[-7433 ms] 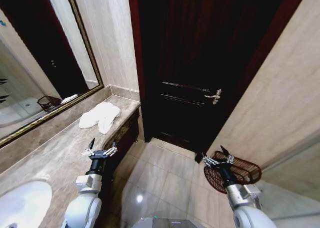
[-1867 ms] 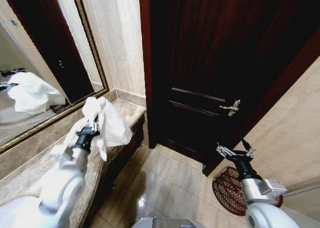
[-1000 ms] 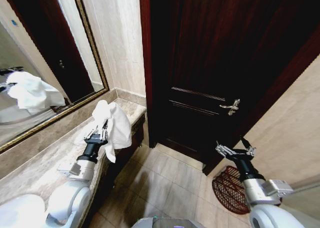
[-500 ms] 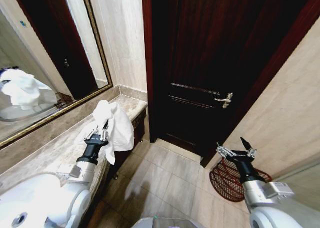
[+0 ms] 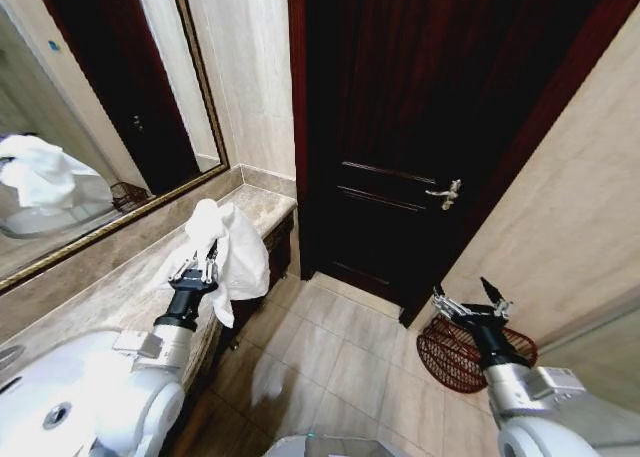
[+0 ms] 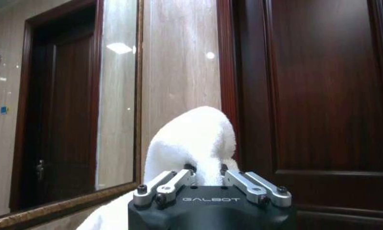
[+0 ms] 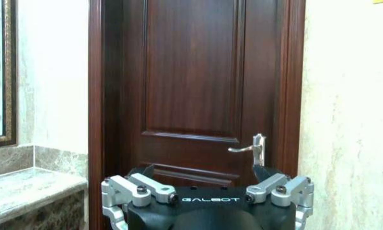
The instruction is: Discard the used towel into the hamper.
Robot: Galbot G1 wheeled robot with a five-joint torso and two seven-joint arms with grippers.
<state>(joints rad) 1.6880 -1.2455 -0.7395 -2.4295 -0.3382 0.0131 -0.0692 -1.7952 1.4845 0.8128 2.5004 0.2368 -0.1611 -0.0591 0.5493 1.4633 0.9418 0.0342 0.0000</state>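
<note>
My left gripper was raised over the marble vanity counter, its jaws pressed together on the white towel. The towel rose in a rounded fold above the jaws and draped down on the door side of them, clear of the counter's end. In the left wrist view the left gripper had the towel bunched between its fingers, the cloth standing up past the fingertips against the pale stone wall. The gilt-framed mirror lay beyond and to the outer side of those jaws and carried a reflection of the towel.

My right gripper was held raised, its jaws spread wide and holding nothing. The hamper, a dark red-brown wire basket, stood on the tiled floor directly below and just behind those jaws, against the beige wall; it was well apart from the left gripper and its towel. In the right wrist view the right gripper faced the dark wooden door, with the lever door handle ahead of the spread fingers, nearer the right-hand one.

The white washbasin sat on the counter behind the left jaws, beside my left arm.
</note>
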